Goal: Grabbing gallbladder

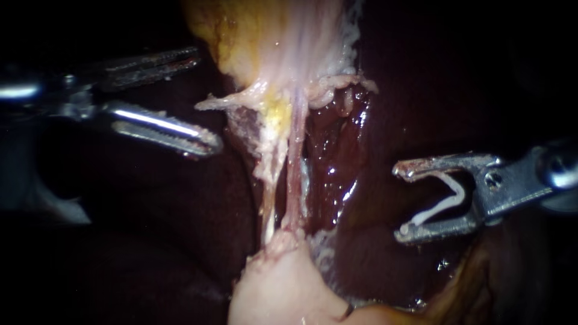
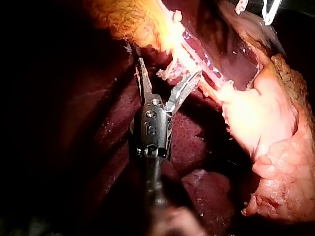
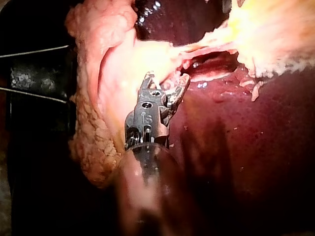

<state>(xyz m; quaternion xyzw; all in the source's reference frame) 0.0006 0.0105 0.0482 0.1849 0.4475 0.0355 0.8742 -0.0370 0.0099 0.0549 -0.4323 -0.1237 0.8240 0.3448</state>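
Liver lies dark around and behind the gallbladder. Stretched tubes run from the gallbladder's lower end. Grab not yet made. Left instrument sits just beside the gallbladder's lower fringe, jaws released and wide apart, nothing between them; contact unclear. Right instrument is well apart from the gallbladder, beyond the tubes, jaws spread yet grasping a white clip. Remaining, by my judgement: close in and clamp.

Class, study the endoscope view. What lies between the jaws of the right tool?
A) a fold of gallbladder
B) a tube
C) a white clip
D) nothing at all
C: the right tool has a bent white clip between its jaws, reaching from one jaw to the other.
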